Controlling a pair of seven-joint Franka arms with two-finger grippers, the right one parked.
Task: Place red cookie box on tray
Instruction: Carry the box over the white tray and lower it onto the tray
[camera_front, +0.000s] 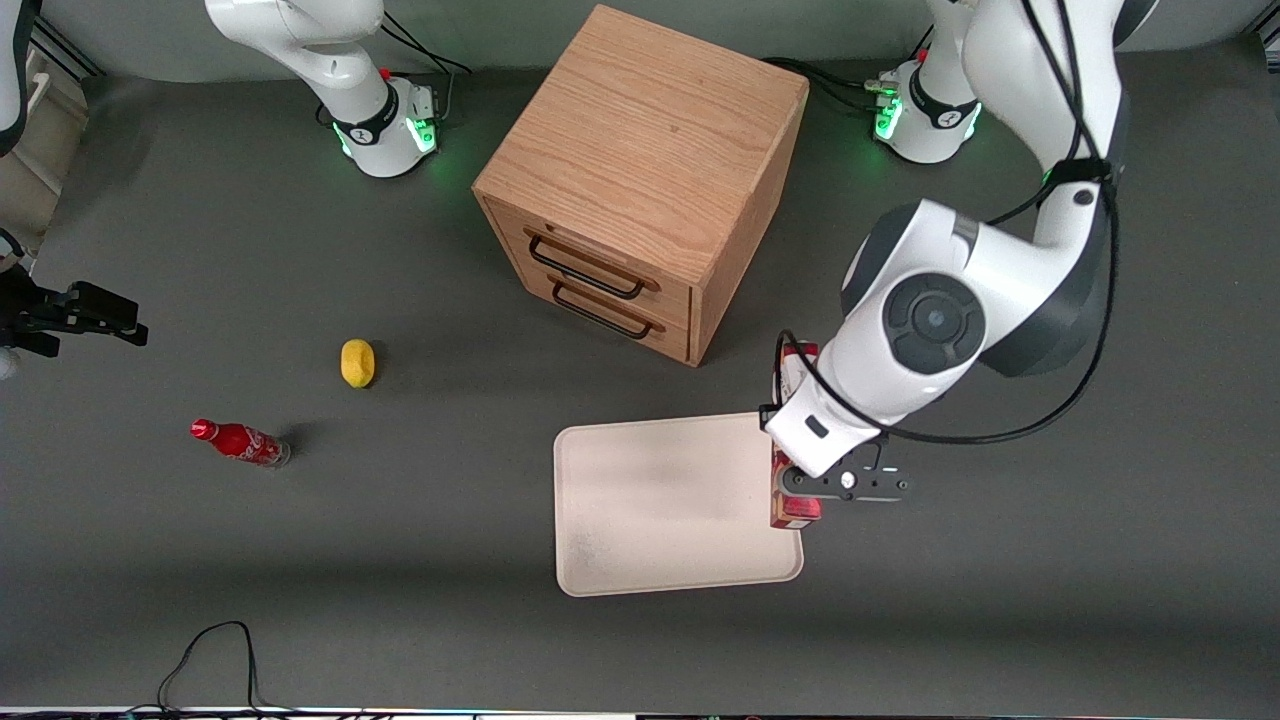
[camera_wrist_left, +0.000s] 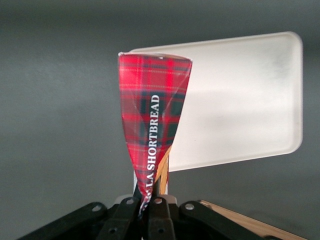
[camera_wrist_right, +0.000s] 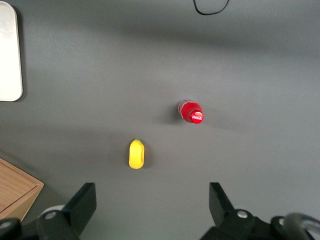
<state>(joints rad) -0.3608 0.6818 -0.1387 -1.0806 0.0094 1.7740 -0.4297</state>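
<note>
The red cookie box (camera_wrist_left: 152, 115), a slim tartan carton with white lettering, hangs clamped between my gripper's (camera_wrist_left: 148, 200) fingers, which are shut on its narrow end. In the front view the gripper (camera_front: 800, 492) holds the box (camera_front: 793, 508) over the rim of the cream-white tray (camera_front: 660, 500) at the tray's edge toward the working arm's end, with my wrist covering most of the carton. The wrist view shows the box's free end over one corner of the tray (camera_wrist_left: 240, 100). I cannot tell whether the box touches the tray.
A wooden two-drawer cabinet (camera_front: 640, 180) stands farther from the front camera than the tray. Toward the parked arm's end lie a yellow fruit (camera_front: 357, 362) and a small red soda bottle (camera_front: 240, 442). A black cable (camera_front: 215, 650) loops near the table's front edge.
</note>
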